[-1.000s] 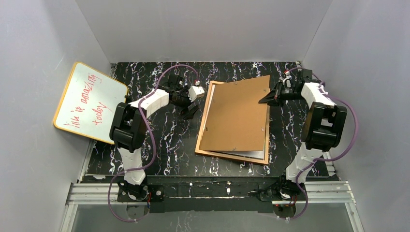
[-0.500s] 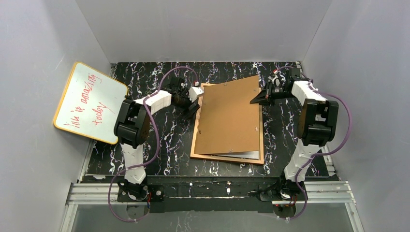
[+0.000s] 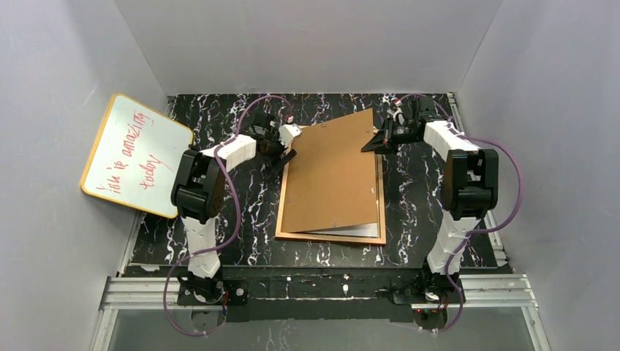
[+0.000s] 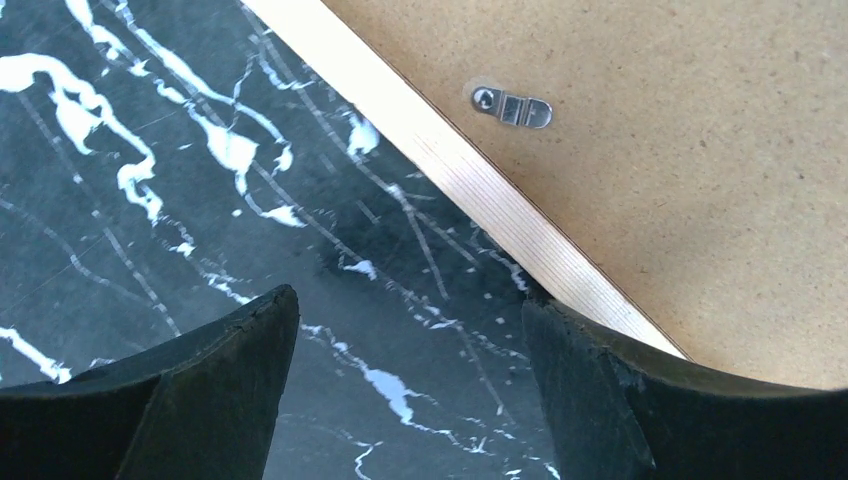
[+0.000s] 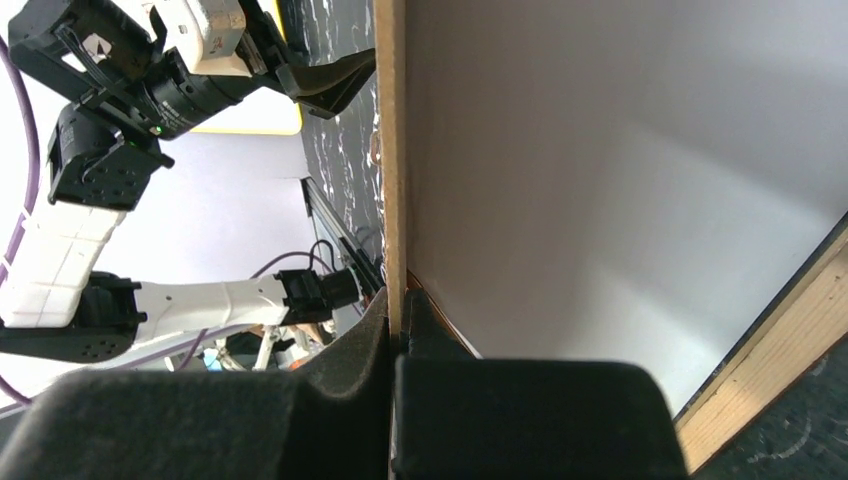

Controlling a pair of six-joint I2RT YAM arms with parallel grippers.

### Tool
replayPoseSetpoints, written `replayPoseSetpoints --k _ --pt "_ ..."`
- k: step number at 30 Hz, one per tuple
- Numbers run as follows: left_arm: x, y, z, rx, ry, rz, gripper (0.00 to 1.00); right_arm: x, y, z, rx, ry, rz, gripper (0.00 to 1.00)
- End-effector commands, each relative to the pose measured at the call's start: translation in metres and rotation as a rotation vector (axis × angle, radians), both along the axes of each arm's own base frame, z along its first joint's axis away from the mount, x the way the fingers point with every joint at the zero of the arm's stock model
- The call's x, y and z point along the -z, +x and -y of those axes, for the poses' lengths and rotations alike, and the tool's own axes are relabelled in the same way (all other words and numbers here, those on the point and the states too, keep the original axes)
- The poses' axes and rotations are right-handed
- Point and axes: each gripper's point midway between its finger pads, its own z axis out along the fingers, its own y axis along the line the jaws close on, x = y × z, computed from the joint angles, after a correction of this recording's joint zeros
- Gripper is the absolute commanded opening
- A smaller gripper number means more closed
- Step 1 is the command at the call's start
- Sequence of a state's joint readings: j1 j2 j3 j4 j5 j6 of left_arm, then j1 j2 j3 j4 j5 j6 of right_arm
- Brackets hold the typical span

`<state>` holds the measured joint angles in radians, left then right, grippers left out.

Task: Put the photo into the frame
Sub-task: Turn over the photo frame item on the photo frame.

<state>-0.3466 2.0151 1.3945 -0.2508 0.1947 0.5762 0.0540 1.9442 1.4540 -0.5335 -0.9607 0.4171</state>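
Note:
The orange-brown frame (image 3: 281, 216) lies face down in the middle of the table. Its brown backing board (image 3: 333, 175) is tilted up at the far right corner, where my right gripper (image 3: 369, 145) is shut on the board's thin edge (image 5: 390, 150). Under the board shows a white sheet (image 5: 620, 180), which looks like the photo's plain back, with a strip of it also at the near edge (image 3: 358, 229). My left gripper (image 3: 285, 152) stands open at the frame's far left corner. In the left wrist view its right finger (image 4: 600, 380) touches the pale wooden rim (image 4: 470, 180), with bare table between the jaws.
A yellow-edged whiteboard (image 3: 135, 153) with red writing leans against the left wall. A small metal turn clip (image 4: 511, 106) sits on the board near the rim. Grey walls close in the black marbled table (image 3: 248, 219) on three sides.
The frame and its lifted board have slid left, with my right gripper holding the board and moving with them. The frame's corner now meets my left gripper, whose jaws have narrowed a little.

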Motion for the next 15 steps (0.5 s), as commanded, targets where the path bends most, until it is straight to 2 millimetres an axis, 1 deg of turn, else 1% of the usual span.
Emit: replayPoseSetpoints --k 1,3,5,7,8,10,12,15 --pt "0.013 -0.012 0.003 -0.005 0.021 -0.026 0.81 0.019 -0.005 -0.043 -0.037 -0.001 -0.036 0.01" --pt "0.009 -0.005 -0.001 -0.031 0.022 -0.013 0.80 0.024 0.000 -0.048 -0.011 -0.028 -0.030 0.03" --pt "0.002 0.002 -0.008 -0.059 0.017 0.002 0.80 0.028 0.005 -0.050 0.015 -0.061 -0.021 0.12" --pt "-0.005 0.006 -0.013 -0.073 0.010 0.010 0.80 0.032 0.009 -0.050 0.037 -0.096 -0.006 0.16" --pt "-0.010 0.007 -0.016 -0.078 0.005 0.014 0.80 0.033 0.010 -0.048 0.046 -0.108 0.001 0.19" --pt "-0.020 0.007 -0.023 -0.088 -0.011 0.018 0.80 0.036 0.013 -0.045 0.061 -0.138 0.009 0.29" --pt "-0.027 0.006 -0.029 -0.098 -0.022 0.014 0.80 0.039 0.014 -0.045 0.065 -0.153 0.008 0.33" --pt "-0.033 0.001 -0.039 -0.107 -0.019 -0.003 0.81 0.044 0.015 -0.046 0.066 -0.207 0.011 0.44"
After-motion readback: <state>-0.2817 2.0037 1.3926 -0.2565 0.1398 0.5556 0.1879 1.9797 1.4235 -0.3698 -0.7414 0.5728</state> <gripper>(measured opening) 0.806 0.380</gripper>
